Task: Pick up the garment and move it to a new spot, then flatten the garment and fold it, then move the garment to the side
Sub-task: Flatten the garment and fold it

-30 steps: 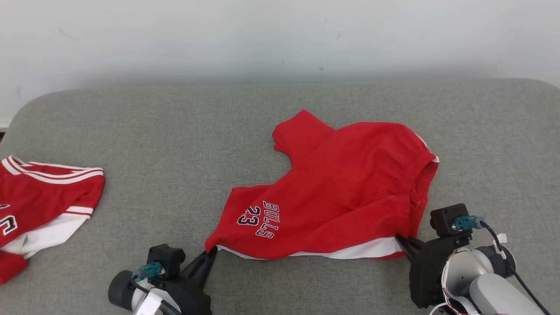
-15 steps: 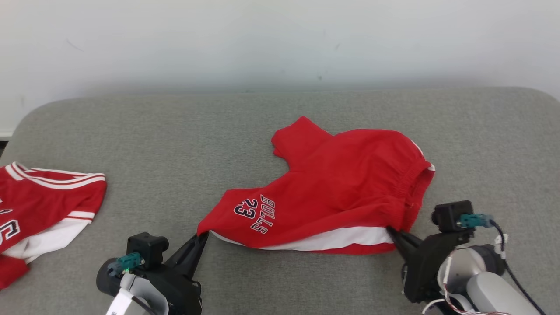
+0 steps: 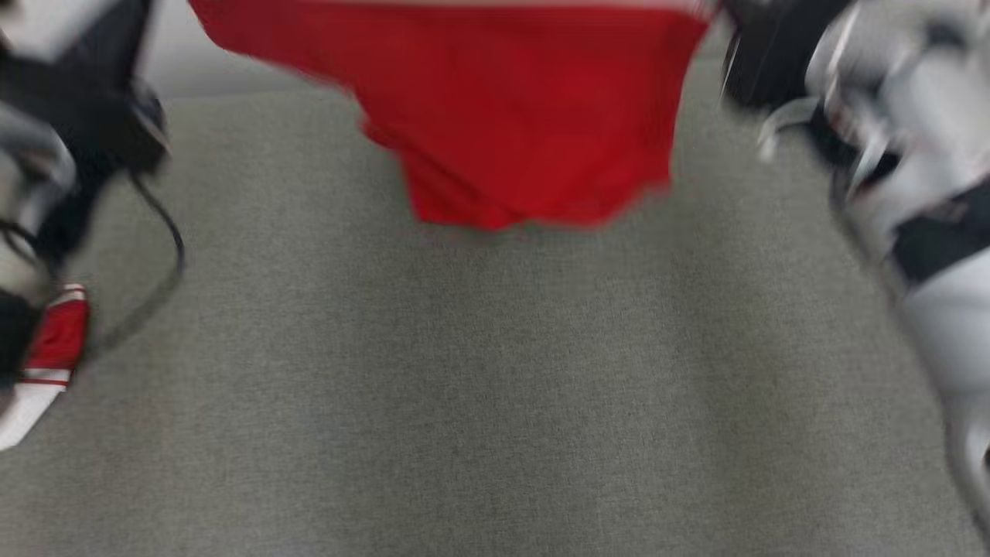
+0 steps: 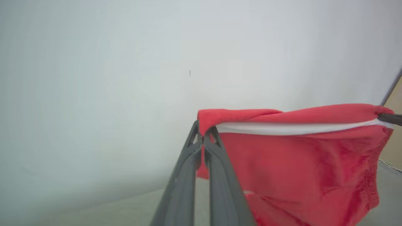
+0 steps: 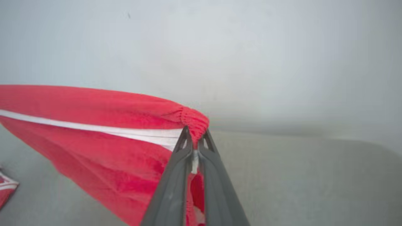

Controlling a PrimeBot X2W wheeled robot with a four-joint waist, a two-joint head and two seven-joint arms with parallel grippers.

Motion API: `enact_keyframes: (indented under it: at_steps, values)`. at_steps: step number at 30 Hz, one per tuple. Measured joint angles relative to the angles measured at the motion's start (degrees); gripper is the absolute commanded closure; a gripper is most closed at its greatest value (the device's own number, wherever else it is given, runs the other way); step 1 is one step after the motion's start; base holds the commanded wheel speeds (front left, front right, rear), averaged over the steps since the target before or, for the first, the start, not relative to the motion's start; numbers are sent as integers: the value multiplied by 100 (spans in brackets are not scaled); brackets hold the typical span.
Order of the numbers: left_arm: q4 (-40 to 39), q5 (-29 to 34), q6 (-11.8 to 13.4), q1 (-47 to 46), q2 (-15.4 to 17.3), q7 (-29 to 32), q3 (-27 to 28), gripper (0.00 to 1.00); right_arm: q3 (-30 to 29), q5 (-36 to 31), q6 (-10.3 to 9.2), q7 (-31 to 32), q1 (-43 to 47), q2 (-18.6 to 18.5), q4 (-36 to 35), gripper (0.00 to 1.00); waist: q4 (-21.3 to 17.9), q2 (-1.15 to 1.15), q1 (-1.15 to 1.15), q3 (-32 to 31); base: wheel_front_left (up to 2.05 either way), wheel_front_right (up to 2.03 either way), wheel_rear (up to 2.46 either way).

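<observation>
garment (image 3: 526, 116) — top edge in left gripper (image 4: 202, 128), right gripper (image 5: 194, 134) | hem over open cushion (image 3: 495, 387)

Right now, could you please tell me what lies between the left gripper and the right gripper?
The red shorts hang stretched between the left gripper and the right gripper, each shut on an upper corner; both wrist views show it.
</observation>
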Motion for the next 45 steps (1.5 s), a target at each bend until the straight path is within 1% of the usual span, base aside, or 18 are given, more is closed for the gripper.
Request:
enact_keyframes:
  at_steps: [1,3,4,5,7,8,10,12,14,18,19,24,30,34,39,41,44,45]
  values:
    - [9,-12,-10,-398,14,40,74,100,-122,-134,-26,-141,-446,10,34,100,-15,0,0,86,0,0,0]
    - [-122,-64,-9,-998,4,-44,314,100,-391,-130,-118,-542,-1176,157,52,100,-31,0,-1,253,0,0,0]
    - [-261,-142,-7,-1215,2,-111,405,100,-399,-102,-115,-691,-1454,185,-35,100,-31,0,-1,340,0,0,0]
    - [-410,-158,-5,-1361,20,-127,386,100,-361,-104,-62,-810,-1603,186,-176,100,-25,-1,-1,424,0,0,0]
    - [-655,-157,-5,-1351,153,-171,267,100,-204,-111,183,-925,-1651,207,-280,100,1,-1,-1,595,0,0,0]
    - [-683,-158,-5,-1279,237,-197,149,100,-122,-111,293,-1001,-1585,222,-178,100,19,0,0,677,0,0,0]
    - [-682,-307,-5,-933,314,-336,25,100,43,-121,599,-1111,-1294,144,138,100,67,0,0,823,0,0,0]
    - [-648,-544,-5,-368,332,-430,-126,100,76,-120,753,-1295,-826,79,408,100,136,1,1,915,0,0,0]
    - [-599,-592,-5,191,315,-476,-382,100,85,-91,882,-1462,-273,19,561,100,210,1,1,951,0,0,0]
    - [-489,-715,-5,1084,189,-580,-797,100,105,59,944,-1846,893,23,736,100,300,1,0,844,0,0,0]
    - [-489,-715,-5,1084,189,-580,-797,100,105,59,944,-1846,893,23,736,100,300,1,0,844,0,0,0]
    - [-410,-832,-5,2117,40,-676,-1050,100,118,344,999,-2262,2146,143,723,100,332,0,-2,537,0,0,0]
    - [-321,-847,-5,2716,-82,-730,-1202,100,225,539,1044,-2574,2899,134,625,100,291,-1,-3,55,0,0,0]
    - [-214,-860,-5,3126,-159,-732,-1260,100,448,549,1045,-2621,3312,-11,543,100,277,-1,-3,-276,0,0,0]
    - [-141,-957,51,3836,-416,-733,-1345,100,783,689,1045,-2611,4083,-213,443,100,276,-2,-3,-697,0,0,0]
    - [-145,-1022,62,4066,-441,-734,-1381,100,915,721,1045,-2607,4375,-266,388,100,281,-1,-4,-867,0,0,0]
    - [-154,-1072,158,4405,-427,-759,-1425,100,1067,787,1046,-2554,4613,-371,299,100,284,-2,-4,-1122,0,0,0]
    - [-203,-1089,203,4638,-430,-775,-1458,100,1134,818,1046,-2510,4759,-485,202,100,281,-2,-4,-1287,0,0,0]
